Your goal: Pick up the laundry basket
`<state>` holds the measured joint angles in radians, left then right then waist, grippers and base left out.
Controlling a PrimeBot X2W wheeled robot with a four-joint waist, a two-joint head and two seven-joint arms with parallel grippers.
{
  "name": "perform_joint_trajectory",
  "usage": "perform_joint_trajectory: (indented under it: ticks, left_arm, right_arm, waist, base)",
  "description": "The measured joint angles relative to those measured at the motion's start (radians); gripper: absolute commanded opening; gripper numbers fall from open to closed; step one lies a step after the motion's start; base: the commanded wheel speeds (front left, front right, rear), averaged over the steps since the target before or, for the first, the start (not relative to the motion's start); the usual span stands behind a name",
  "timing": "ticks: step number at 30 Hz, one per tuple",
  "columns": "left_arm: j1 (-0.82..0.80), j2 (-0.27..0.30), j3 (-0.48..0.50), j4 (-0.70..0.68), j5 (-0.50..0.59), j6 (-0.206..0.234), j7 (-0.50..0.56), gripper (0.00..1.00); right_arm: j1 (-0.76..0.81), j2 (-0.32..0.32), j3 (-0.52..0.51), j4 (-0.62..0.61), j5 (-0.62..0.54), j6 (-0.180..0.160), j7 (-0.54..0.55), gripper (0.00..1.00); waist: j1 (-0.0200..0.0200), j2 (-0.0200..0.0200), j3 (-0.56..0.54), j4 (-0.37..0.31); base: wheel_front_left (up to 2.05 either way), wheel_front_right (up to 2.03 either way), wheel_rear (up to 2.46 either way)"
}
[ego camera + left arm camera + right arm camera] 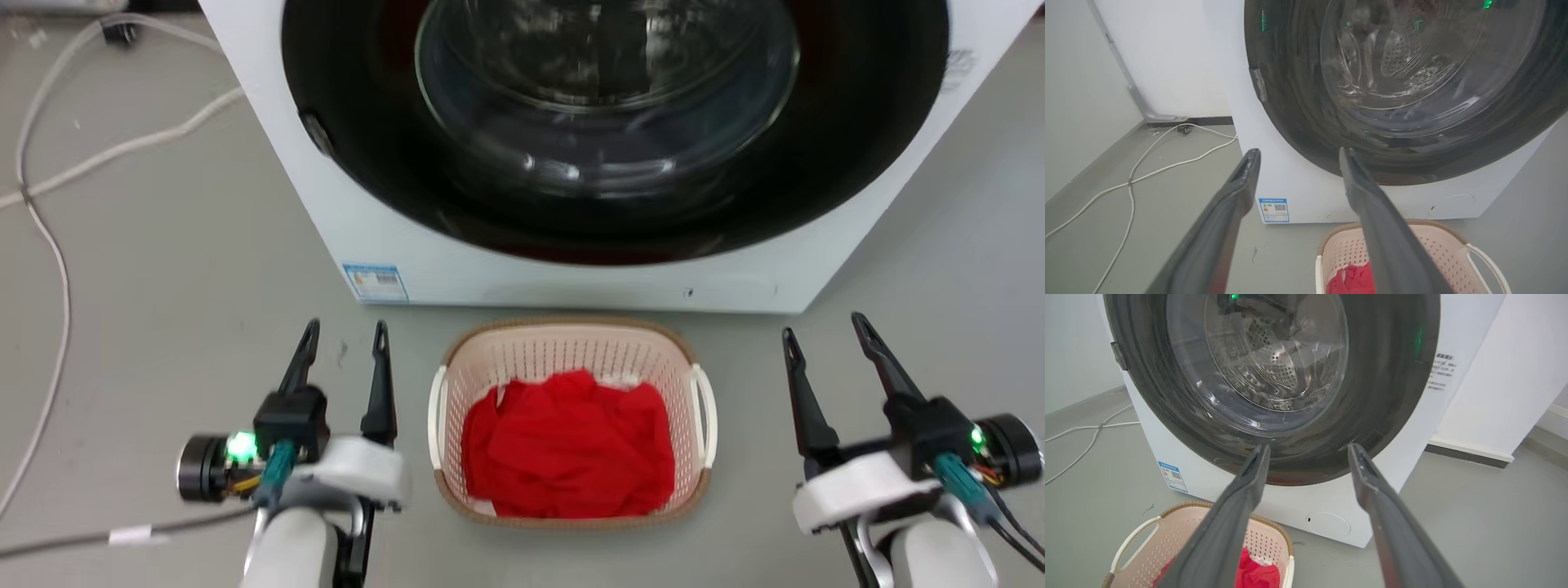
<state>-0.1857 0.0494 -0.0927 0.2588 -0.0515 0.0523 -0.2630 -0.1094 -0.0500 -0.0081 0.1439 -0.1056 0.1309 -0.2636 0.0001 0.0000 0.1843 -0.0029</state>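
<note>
The laundry basket (571, 347) sits on the grey floor just in front of the washing machine, cream-pink with a brown rim, white side handles and red cloth (569, 445) inside. My left gripper (344, 328) hangs open to the basket's left, apart from it, with nothing between its fingers. My right gripper (823, 322) hangs open to the basket's right, also apart and empty. In the left wrist view the laundry basket (1437, 249) lies low and right of the open left gripper (1298, 153). In the right wrist view the laundry basket (1163, 539) lies low and left of the open right gripper (1308, 447).
The white washing machine (571, 278) with its dark round door stands right behind the basket. White cables (49, 237) trail over the floor at the left. A white wall panel (1498, 384) rises to the machine's right. Bare floor lies on both sides of the basket.
</note>
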Motion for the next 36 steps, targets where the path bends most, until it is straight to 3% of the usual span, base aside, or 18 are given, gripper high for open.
perform_joint_trajectory:
  ticks: [12,22,36]
  left_arm:
    - [-0.302,0.028,-0.022,0.329,0.03,-0.078,0.0,1.0]
    - [-0.469,0.038,-0.037,0.568,0.04,-0.087,0.0,1.0]
    - [-0.613,0.043,-0.074,0.752,0.049,-0.087,0.0,1.0]
  right_arm:
    - [-0.266,0.0,-0.007,0.248,-0.057,0.0,0.0,1.0]
    - [-0.426,0.0,-0.01,0.449,-0.087,0.0,0.0,1.0]
    - [-0.582,0.0,-0.009,0.676,-0.126,0.0,0.0,1.0]
  waist:
    - [0.0003,0.0,0.268,-0.007]
    - [0.0002,0.0,0.462,-0.009]
    - [0.0002,-0.0001,0.653,-0.009]
  base:
    - [0.0,0.0,0.0]
    - [0.0,0.0,0.0]
    - [0.0,0.0,0.0]
